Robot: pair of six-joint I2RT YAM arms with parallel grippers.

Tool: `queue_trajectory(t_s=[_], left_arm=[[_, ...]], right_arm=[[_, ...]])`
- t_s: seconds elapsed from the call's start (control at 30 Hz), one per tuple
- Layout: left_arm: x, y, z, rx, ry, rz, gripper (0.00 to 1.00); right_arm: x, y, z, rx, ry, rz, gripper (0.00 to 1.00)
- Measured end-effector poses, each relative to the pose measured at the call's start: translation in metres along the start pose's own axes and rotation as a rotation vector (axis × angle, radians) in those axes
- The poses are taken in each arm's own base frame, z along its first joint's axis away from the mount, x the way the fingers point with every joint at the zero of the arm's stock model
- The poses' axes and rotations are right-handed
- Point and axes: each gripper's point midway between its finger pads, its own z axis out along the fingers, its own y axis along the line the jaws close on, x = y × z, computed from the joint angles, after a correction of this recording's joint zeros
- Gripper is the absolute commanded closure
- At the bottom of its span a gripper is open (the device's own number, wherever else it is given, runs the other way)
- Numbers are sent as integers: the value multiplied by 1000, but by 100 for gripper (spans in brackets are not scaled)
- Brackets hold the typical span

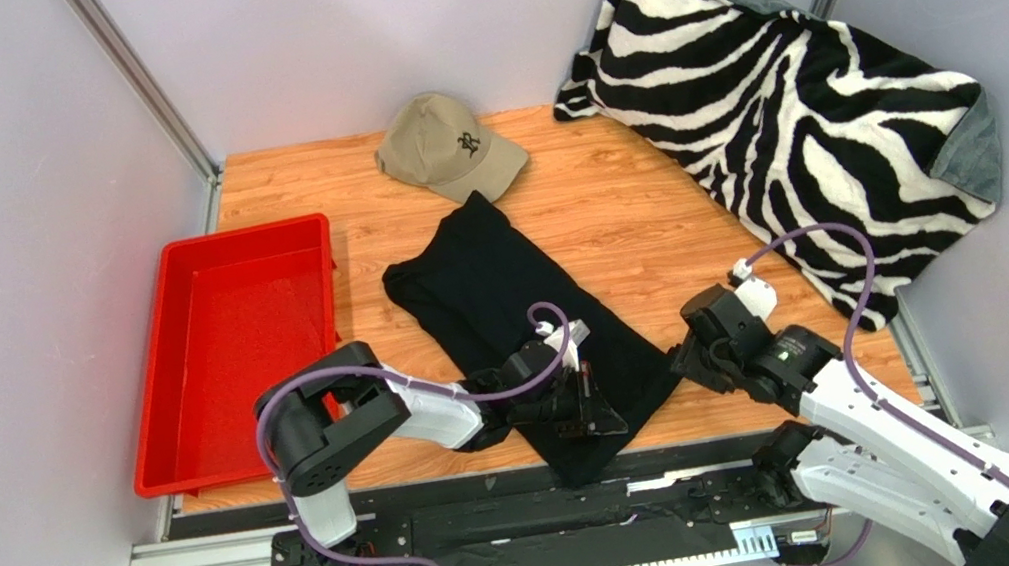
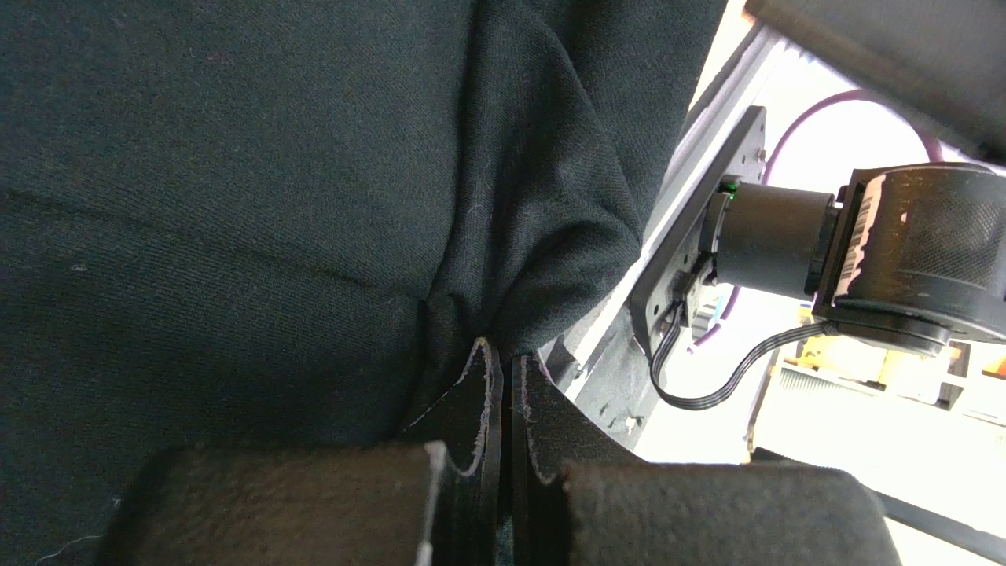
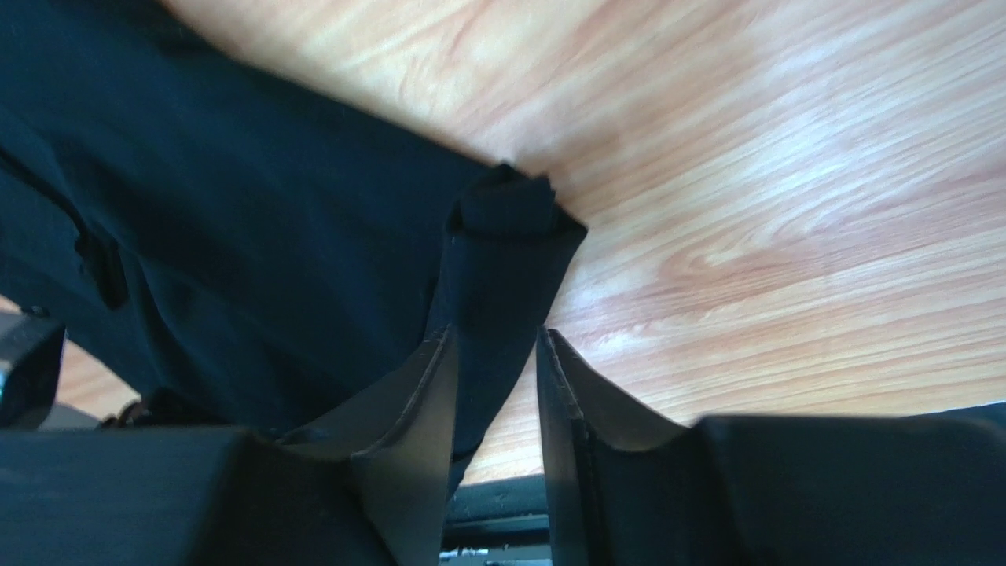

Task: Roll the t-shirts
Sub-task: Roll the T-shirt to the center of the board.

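T-shirt [image 1: 496,285]: a long folded strip just right of the red tray [image 1: 239,340]. Judged light, limp and non-slip.

Left gripper [image 2: 505,354]: jaws pressed together, pinching the near hem.

Right gripper [image 3: 496,336]: jaws spread at the hem corner farthest from the tray, unclamped.

Grip both hem corners. The bare table [image 1: 633,187] right of the tray allows rolling.

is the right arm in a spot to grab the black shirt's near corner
Probably yes: the right gripper is at the corner of the black t-shirt, its jaws apart with cloth between them. Only bare table lies beside it, and nothing blocks the way.
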Motion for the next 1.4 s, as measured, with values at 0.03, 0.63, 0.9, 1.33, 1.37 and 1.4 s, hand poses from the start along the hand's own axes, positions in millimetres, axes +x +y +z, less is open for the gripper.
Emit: queue_trajectory(t_s=[0.03,0.63,0.9,1.33,1.37,1.4], left_arm=[[0,0,0,0,0,-2,100],[0,1,0,-8,8,0,98],[-2,3,-3,-29,7,37,71],[-16,11,-29,-150,-46,187,51],[-16,10,-33,-159,-49,207,50],[-16,10,-36,-172,-53,229,49]], right_arm=[[4,0,0,-6,12,0,71],[36,19,20,0,119,-9,81],[41,20,33,79,152,-34,81],[37,40,47,150,182,-67,81],[37,41,48,154,184,-70,81],[37,43,49,159,186,-73,81]])
